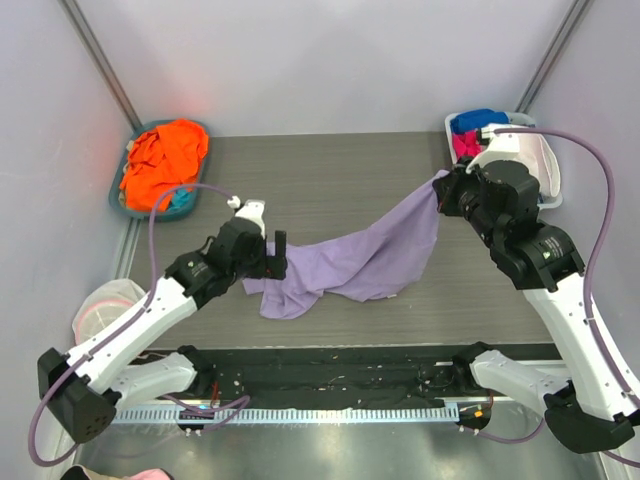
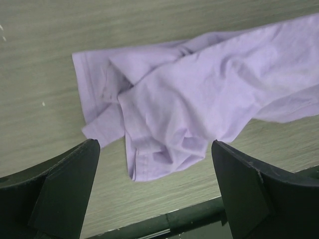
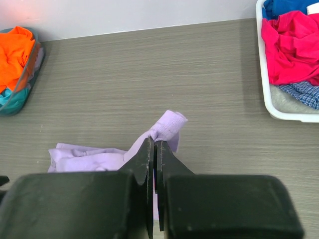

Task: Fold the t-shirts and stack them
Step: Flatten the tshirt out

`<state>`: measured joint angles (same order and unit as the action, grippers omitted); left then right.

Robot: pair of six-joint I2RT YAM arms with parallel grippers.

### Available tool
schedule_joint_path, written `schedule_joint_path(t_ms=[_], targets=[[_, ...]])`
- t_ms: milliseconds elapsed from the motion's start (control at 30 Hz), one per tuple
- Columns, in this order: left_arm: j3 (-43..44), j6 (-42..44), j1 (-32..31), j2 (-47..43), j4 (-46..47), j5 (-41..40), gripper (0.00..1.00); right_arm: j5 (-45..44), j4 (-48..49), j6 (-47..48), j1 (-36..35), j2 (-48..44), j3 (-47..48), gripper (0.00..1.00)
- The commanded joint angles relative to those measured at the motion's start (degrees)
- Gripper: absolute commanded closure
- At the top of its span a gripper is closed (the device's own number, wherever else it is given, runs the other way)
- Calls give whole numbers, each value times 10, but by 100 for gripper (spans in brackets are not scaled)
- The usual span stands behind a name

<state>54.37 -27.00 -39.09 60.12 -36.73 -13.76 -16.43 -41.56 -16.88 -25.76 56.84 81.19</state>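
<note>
The left claw is wide apart and holds nothing. The bunched end of the lavender t-shirt lies right under it. The right claw is pinched tight on the far end, up in the air. The shirt stretches long from claw to claw.

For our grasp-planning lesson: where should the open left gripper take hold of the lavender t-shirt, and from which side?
Grip the lavender t-shirt by its hemmed corner, from above: it juts clear of crumpled folds below the left gripper, opposite the end raised by the right gripper.
</note>
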Motion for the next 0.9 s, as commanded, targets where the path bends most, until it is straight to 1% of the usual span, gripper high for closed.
schedule_joint_path(t_ms=[0,100,200,367,433,467,567,633,667,733,767,800,833,867], targets=[[-81,-63,-6,-58,16,-6,0,-3,39,-6,2,-5,-3,99],[-121,-81,-6,-83,24,-25,0,7,43,-9,1,-2,-10,99],[-135,-83,-6,-91,39,-43,0,10,46,-9,2,0,-14,99],[-135,-84,-5,-57,85,-63,3,12,51,-10,2,2,-22,99],[-137,-87,-3,-28,115,-59,10,14,51,-10,2,3,-23,99],[-138,-87,-2,-19,124,-57,15,15,51,-10,2,3,-23,99],[-141,-83,6,10,147,-65,23,11,51,-8,2,3,-23,99],[-147,-83,30,12,155,-63,27,12,51,-5,1,4,-23,99],[-157,-83,40,6,161,-57,33,13,51,-5,2,5,-23,99],[-169,-88,74,-3,177,-31,38,13,51,-4,1,6,-23,99],[-181,-89,83,-10,185,-23,44,13,51,-4,2,7,-23,99],[-185,-90,95,-13,187,-14,46,15,52,-5,1,10,-23,99],[-189,-90,98,-14,190,-12,49,17,51,-5,2,11,-23,99],[-194,-91,99,-11,195,-8,54,17,53,-7,2,12,-24,99]])
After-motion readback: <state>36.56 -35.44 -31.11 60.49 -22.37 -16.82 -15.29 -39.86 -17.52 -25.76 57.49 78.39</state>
